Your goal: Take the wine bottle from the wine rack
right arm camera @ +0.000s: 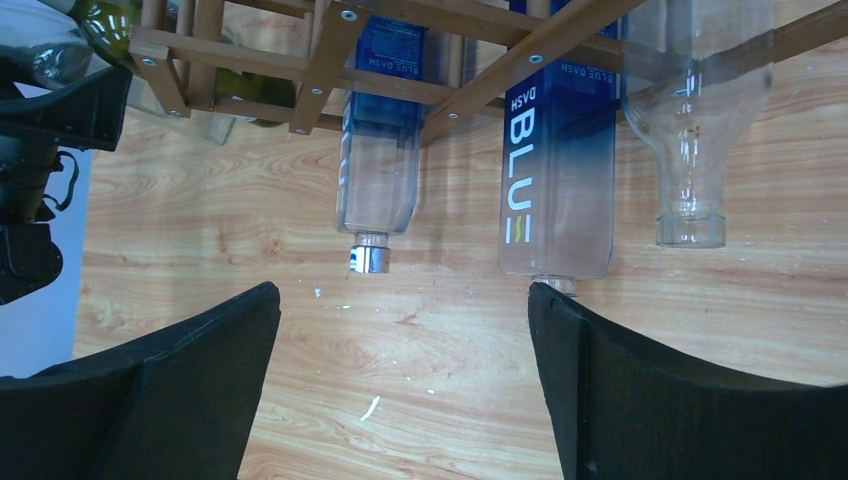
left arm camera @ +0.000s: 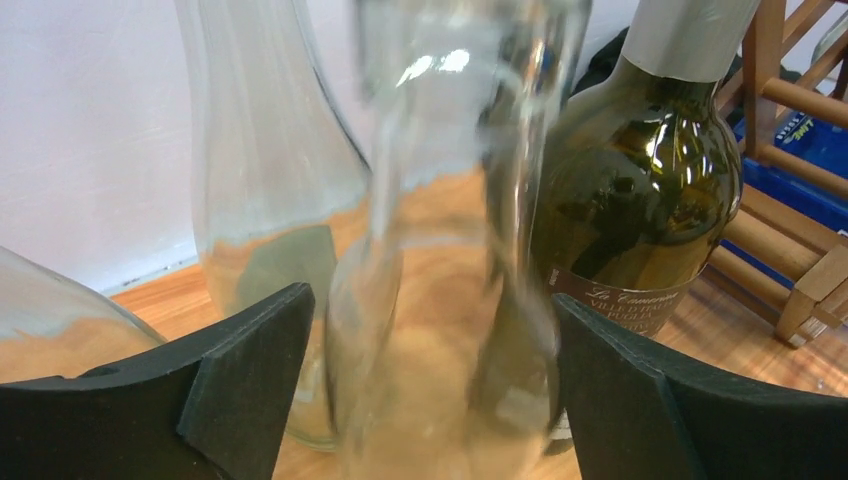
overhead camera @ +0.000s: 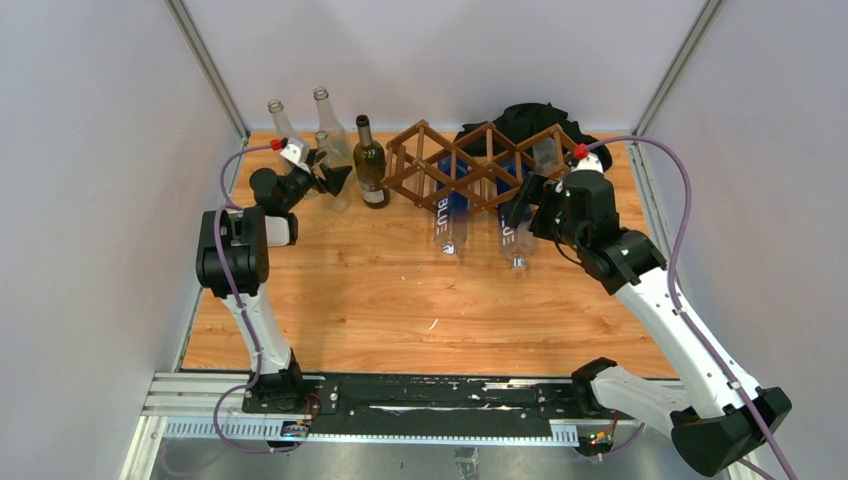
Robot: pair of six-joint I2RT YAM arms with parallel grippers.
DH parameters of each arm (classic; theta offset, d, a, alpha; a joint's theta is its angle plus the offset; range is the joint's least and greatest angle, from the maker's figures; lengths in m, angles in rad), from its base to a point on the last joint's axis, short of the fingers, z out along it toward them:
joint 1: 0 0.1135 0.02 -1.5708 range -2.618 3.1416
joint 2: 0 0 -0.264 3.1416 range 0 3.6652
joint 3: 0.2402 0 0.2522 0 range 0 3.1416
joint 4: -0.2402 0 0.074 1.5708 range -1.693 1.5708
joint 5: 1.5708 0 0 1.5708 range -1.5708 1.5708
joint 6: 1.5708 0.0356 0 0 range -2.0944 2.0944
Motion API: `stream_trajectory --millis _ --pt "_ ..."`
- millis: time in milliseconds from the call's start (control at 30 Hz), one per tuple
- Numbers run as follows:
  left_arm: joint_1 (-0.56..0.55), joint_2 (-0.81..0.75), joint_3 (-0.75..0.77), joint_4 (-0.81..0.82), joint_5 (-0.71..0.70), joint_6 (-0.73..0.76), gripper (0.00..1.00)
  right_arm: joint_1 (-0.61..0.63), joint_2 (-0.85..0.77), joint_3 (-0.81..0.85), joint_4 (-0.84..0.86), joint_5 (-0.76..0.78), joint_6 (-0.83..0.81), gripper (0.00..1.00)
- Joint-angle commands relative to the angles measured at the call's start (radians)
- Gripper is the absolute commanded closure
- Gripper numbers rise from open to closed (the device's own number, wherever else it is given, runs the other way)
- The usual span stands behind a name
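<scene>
We find the wine rack (right arm camera: 325, 62) at the far middle of the table (overhead camera: 400, 300). A large blue-labelled bottle (right arm camera: 555, 150), a slimmer blue bottle (right arm camera: 380, 150) and a clear bottle (right arm camera: 690, 120) lie in its cells, necks toward the arms. The dark green wine bottle (overhead camera: 371, 165) stands upright on the table just beside the rack's left end. The left gripper (left arm camera: 430, 340) has its fingers apart, with an empty glass bottle (left arm camera: 440, 250) standing between them; contact cannot be determined. The right gripper (right arm camera: 402, 300), fingers likewise apart and holding nothing, hovers near the protruding necks.
</scene>
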Motion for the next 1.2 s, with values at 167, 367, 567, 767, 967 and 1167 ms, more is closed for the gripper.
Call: stream_trajectory --millis 167,367,567,767,967,1167 --pt "0.045 -0.077 0.004 -0.074 0.055 -0.063 0.0 -0.076 0.007 0.035 -0.102 0.027 0.017 0.0" --pt "0.062 -0.185 -0.007 -0.264 0.078 0.007 0.0 -0.177 0.011 0.037 -0.144 -0.031 0.013 0.0" --pt "0.063 -0.319 0.024 -0.625 0.031 0.177 0.0 -0.271 -0.028 0.031 -0.164 -0.042 -0.013 0.0" --pt "0.063 -0.42 0.224 -1.172 0.022 0.362 0.0 -0.395 0.001 0.003 -0.148 -0.089 -0.019 0.0" --pt "0.062 -0.412 0.476 -1.701 -0.05 0.53 0.0 -0.495 0.081 -0.077 0.018 -0.226 -0.018 0.0" --pt "0.064 -0.405 0.634 -1.988 -0.245 0.615 0.0 -0.543 0.222 -0.11 0.19 -0.359 -0.02 0.01"
